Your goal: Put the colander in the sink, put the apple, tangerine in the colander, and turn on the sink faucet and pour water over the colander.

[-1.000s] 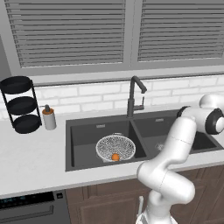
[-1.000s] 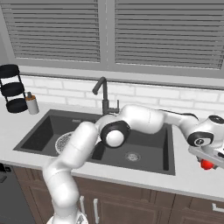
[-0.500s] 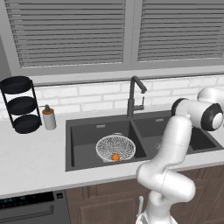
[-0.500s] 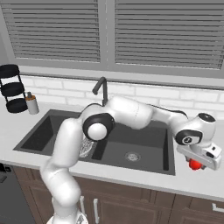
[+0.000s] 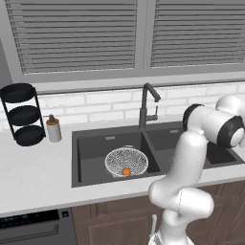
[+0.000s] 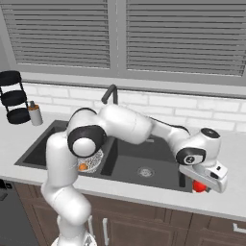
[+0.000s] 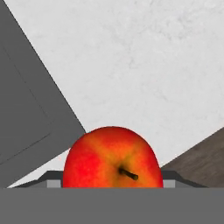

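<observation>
Gripper (image 6: 202, 185) was over the counter (image 6: 226, 202) at the sink's (image 6: 158, 166) right front corner, jaws held wide around the apple (image 6: 200, 186). In the hand view the apple (image 7: 112, 158) sat between the fingers, stem facing the camera. Colander (image 5: 126, 161) rested in the left basin, the tangerine (image 5: 126, 171) inside it near the front rim. Faucet (image 5: 146, 105) stood behind the sink's divider. Soap bottle (image 5: 53, 128) and black rack (image 5: 21, 115) on the left counter.

red-yellow apple (image 7: 112, 157), orange tangerine (image 5: 126, 171), white-grey mesh colander (image 5: 125, 159)
</observation>
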You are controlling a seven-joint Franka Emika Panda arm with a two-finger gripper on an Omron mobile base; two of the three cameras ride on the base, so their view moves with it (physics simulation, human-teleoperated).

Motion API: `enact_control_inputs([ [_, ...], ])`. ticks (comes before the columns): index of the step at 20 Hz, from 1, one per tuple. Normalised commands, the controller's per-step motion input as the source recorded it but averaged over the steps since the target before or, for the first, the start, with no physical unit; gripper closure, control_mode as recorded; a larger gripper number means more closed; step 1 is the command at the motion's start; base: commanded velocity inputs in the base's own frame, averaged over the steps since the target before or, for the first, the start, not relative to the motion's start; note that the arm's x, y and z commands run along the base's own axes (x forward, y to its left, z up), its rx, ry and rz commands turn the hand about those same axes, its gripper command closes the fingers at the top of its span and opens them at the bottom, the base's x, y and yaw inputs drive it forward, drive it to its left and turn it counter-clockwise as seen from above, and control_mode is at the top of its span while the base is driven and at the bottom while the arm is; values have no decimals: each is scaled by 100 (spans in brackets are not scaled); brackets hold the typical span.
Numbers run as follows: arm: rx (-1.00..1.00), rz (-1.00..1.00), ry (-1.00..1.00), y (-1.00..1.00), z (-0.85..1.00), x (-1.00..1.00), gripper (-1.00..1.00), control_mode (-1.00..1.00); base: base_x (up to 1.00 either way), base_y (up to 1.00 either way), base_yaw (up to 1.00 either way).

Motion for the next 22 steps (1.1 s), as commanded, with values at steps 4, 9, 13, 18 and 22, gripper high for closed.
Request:
enact_control_inputs([
  [4,0,0,3,54,0,-39,100,-100,0,0,0],
  [9,1,0,4,54,1,-31,100,-100,0,0,0],
  [13,2,0,5,46,6,-21,100,-100,0,0,0],
  [18,3,0,4,40,3,-18,100,-100,0,0,0],
  [22,4,0,3,32,6,-12,100,-100,0,0,0],
])
